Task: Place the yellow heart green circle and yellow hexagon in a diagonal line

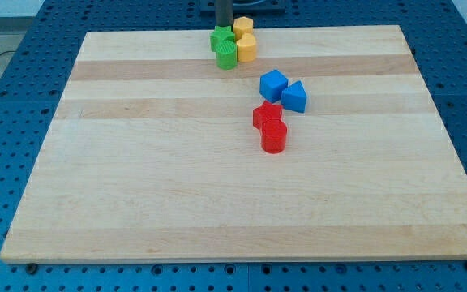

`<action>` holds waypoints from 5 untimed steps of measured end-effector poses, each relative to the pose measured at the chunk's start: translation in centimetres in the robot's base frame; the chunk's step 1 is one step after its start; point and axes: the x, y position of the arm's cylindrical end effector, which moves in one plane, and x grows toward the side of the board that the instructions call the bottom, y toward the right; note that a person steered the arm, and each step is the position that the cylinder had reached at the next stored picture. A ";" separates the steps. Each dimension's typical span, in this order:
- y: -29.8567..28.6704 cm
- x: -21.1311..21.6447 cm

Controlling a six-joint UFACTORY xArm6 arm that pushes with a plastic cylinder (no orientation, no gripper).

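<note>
Tip (224, 27) at bench (136, 178) top edge, touching or just behind clustered green circle (227, 55), yellow heart (246, 48), probably yellow hexagon (243, 26); no fingers fitted.

Wooden board (136, 178) on blue perforated table (23, 49), my tip (224, 27) at the view's top edge touching a cluster of green star (220, 37), green circle (227, 55), yellow hexagon (243, 27), yellow heart (246, 48), blue cube (273, 84) beside blue triangular block (294, 96) near centre, red star-like block (267, 116) touching red cylinder (274, 137) just below them
</note>
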 end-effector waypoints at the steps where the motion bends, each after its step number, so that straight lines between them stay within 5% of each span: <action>1: 1.1 0.0; 5: 4.4 0.2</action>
